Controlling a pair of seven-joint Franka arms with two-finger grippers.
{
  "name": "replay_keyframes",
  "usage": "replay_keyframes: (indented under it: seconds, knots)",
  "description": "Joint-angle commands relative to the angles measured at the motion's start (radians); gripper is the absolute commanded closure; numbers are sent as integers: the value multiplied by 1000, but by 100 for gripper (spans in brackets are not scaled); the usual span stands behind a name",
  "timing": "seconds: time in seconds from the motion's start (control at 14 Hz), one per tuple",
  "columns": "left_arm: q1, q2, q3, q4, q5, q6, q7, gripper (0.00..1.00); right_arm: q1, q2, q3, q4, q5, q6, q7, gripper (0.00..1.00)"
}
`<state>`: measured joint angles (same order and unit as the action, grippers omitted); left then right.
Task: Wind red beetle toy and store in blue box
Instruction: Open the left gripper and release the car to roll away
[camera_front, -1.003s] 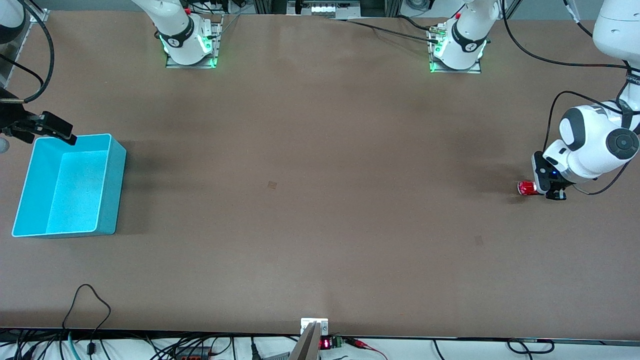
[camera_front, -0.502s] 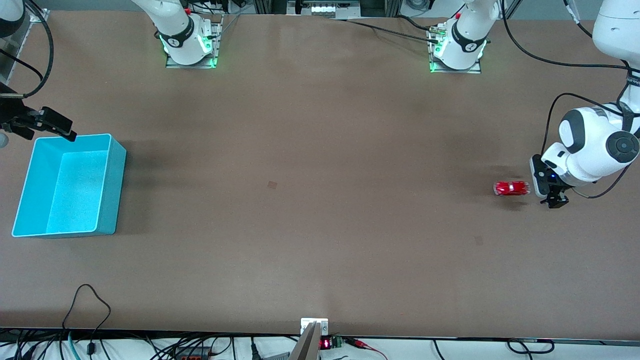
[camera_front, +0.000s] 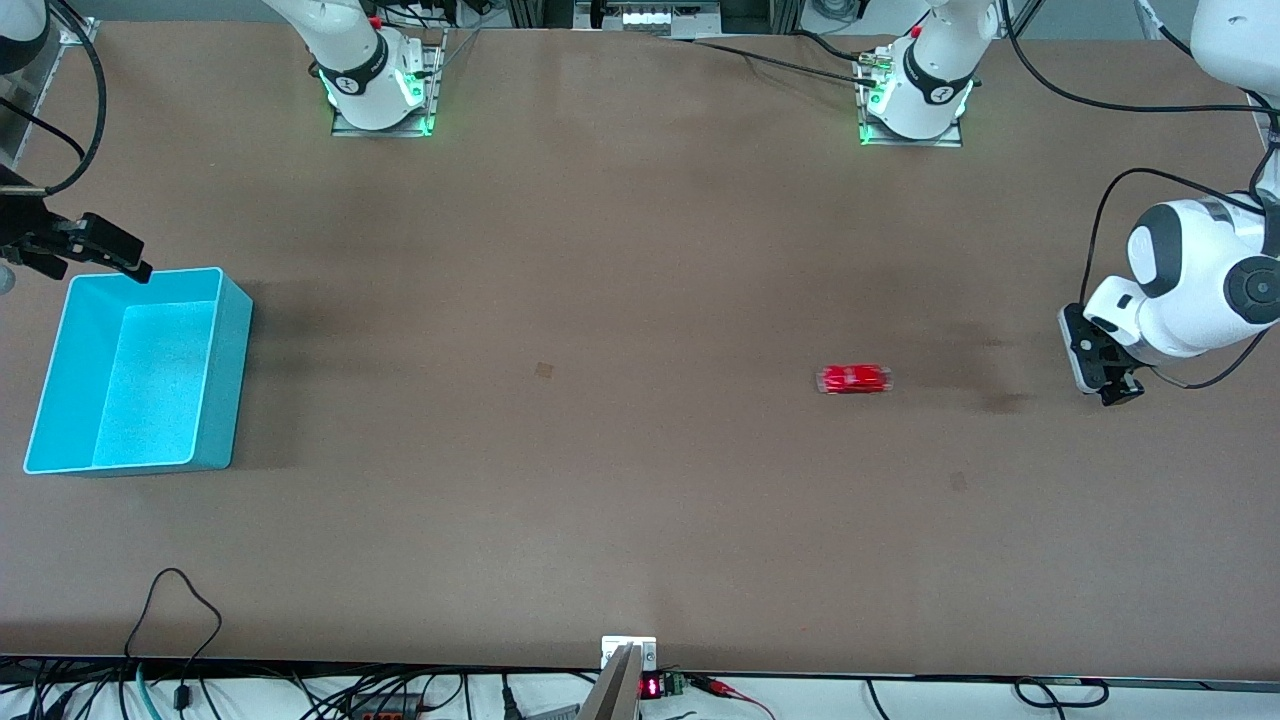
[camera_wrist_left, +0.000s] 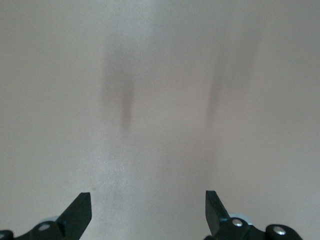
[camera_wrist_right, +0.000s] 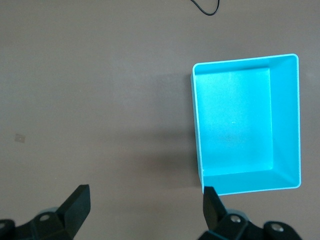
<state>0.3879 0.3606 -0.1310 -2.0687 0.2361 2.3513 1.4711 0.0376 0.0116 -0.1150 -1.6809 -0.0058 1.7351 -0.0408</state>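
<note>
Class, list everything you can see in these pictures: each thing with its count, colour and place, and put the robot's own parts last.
red beetle toy: one, red, alone on the table toward the left arm's end.
blue box: one, light blue, open top, nothing inside, at the right arm's end.
table: one, brown.
left gripper: one, black, open, low over the table at the left arm's end, holding nothing.
right gripper: one, black, open, above the table beside the box.

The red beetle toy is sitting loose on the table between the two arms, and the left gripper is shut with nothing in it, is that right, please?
Not quite: the left gripper is open, as the left wrist view shows, with only bare table between its fingers. The rest holds: the red beetle toy sits loose on the table between the two arms.
</note>
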Motion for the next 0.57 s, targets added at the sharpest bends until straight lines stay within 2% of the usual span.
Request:
replay_keyframes:
  seconds: [0.0, 0.29, 0.5]
  knots:
    - [9, -25, -13, -5, 8, -24, -57, 0, -1, -13, 0, -16, 1, 14, 4, 0]
    - [11, -69, -38, -5, 6, -61, -130, 0, -1, -8, 0, -9, 1, 4, 2, 0]
    - [11, -107, -73, -5, 6, -141, -211, 0, -1, -4, 0, -8, 1, 9, 4, 0]
